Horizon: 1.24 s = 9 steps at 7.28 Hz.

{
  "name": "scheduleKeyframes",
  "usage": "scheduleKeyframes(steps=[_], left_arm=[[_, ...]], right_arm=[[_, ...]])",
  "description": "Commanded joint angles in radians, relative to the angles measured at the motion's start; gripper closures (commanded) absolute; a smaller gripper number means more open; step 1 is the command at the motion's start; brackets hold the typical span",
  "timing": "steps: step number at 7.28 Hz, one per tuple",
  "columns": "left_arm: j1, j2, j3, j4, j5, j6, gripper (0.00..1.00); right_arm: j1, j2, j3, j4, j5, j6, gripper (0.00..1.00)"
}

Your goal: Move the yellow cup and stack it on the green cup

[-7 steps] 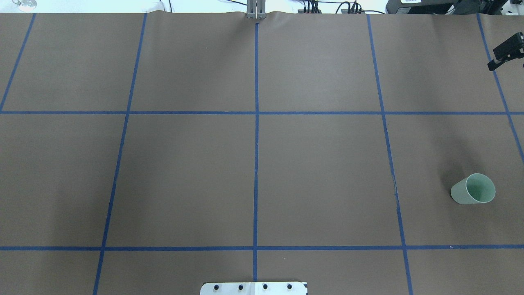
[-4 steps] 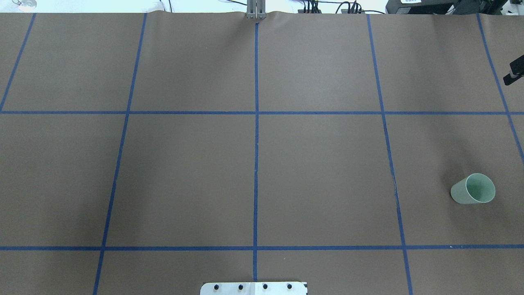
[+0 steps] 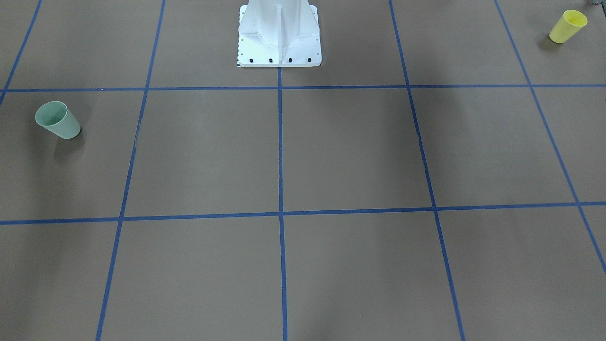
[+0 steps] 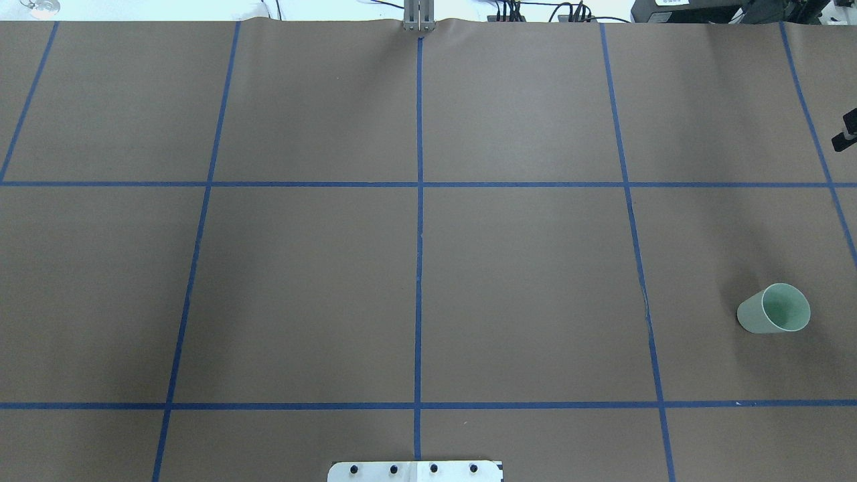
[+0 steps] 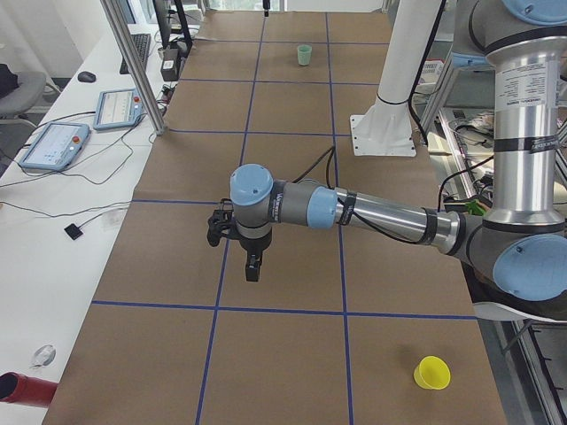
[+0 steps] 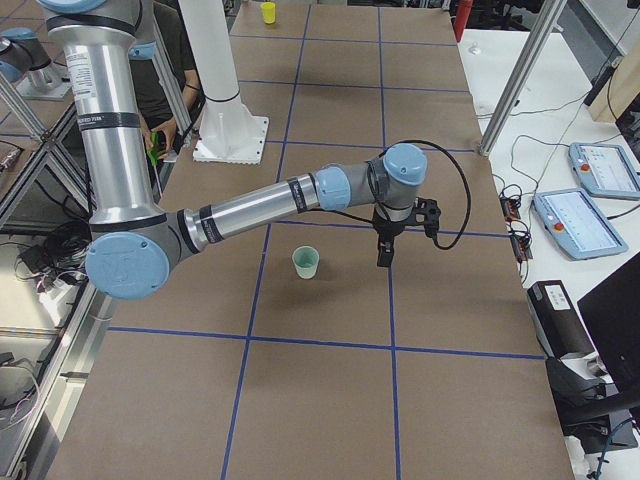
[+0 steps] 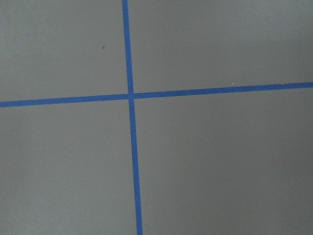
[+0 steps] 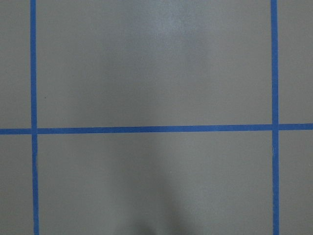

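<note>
We find the yellow cup (image 3: 568, 26) (image 5: 431, 373) (image 6: 268, 12) standing upright, rim up, on the table (image 4: 522, 281) near the corner at the robot's left end, close to the robot's own edge. The green cup (image 3: 57, 120) (image 4: 773, 309) (image 5: 304, 55) (image 6: 305, 263) stands upright too, toward the table's right end, so the two cups are well apart with the white robot base (image 3: 279, 38) between them along that edge. Nothing touches either cup.

The left gripper (image 5: 252, 271) hangs fingers-down over the middle of the table's left half, clear of the yellow cup. The right gripper (image 6: 383, 260) points down near the green cup, on its side away from the robot, apart from it and seemingly above the surface; only a dark sliver of it reaches the overhead view. We cannot tell whether either gripper is open or closed.

Both wrist cameras show only brown paper (image 7: 220, 161) crossed by blue tape lines (image 8: 146, 129)
</note>
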Motion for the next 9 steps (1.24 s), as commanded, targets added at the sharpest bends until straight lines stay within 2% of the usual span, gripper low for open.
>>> scheduleKeyframes(steps=[1,4,7,9], left_arm=[[0.002,0.033,-0.003,-0.002,-0.002,0.002,0.0],[0.003,0.058,-0.005,-0.033,-0.005,-0.022,0.0],[0.005,0.105,-0.009,-0.035,0.001,-0.356,0.0],[0.008,0.177,-0.006,-0.123,0.006,-0.525,0.0]], right_arm=[[-0.003,-0.018,0.046,0.003,0.009,0.0,0.0],[-0.003,-0.055,0.038,0.008,0.006,0.0,0.0],[-0.053,-0.057,0.026,0.009,0.032,0.006,0.0],[-0.058,-0.058,0.029,0.014,0.058,0.025,0.0]])
